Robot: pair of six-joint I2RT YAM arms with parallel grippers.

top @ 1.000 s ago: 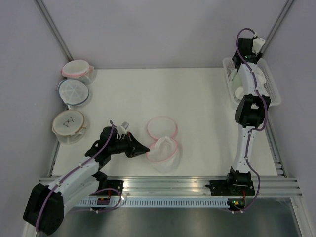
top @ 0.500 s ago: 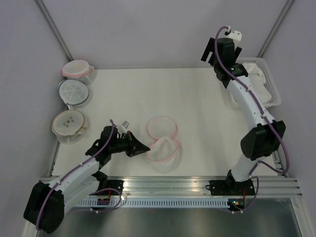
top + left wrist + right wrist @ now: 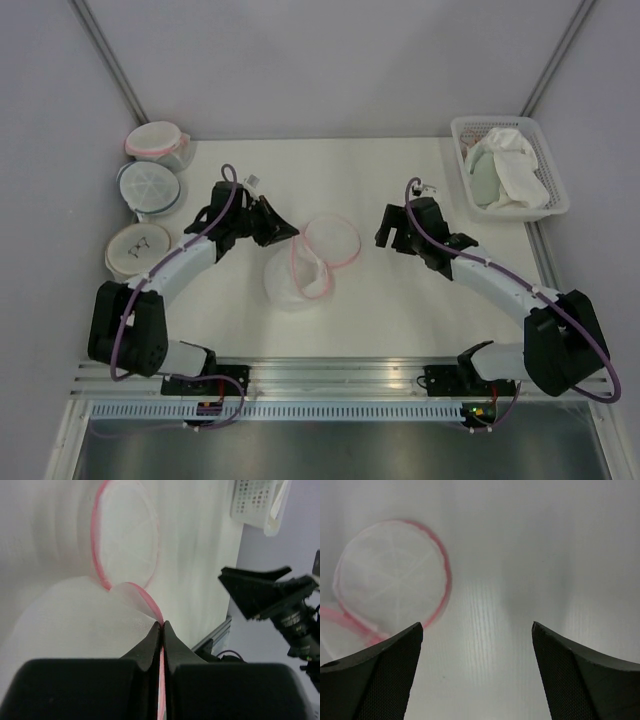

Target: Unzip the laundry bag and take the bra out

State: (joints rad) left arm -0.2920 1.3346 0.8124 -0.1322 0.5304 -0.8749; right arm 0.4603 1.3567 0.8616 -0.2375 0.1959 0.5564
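Observation:
The laundry bag (image 3: 292, 282) lies open at the table's middle, its round pink-rimmed lid (image 3: 333, 240) flipped out to the right. My left gripper (image 3: 292, 232) is shut on the bag's pink zipper rim (image 3: 161, 626), with the mesh dome (image 3: 70, 615) on its left and the lid (image 3: 127, 535) beyond. My right gripper (image 3: 384, 237) is open and empty just right of the lid, low over the table. In the right wrist view my right gripper (image 3: 477, 626) faces the lid (image 3: 390, 575). The bra (image 3: 518, 162) lies in the basket at the back right.
A white basket (image 3: 545, 205) at the back right also holds a pale greenish round cloth (image 3: 485, 178). Three round mesh pouches sit along the left edge: pink-rimmed (image 3: 155, 139), blue-rimmed (image 3: 148, 187), tan-rimmed (image 3: 138, 250).
My right arm has swung from the basket down to the table's middle beside the bag's lid. My left gripper has carried the bag's rim away from the front edge.

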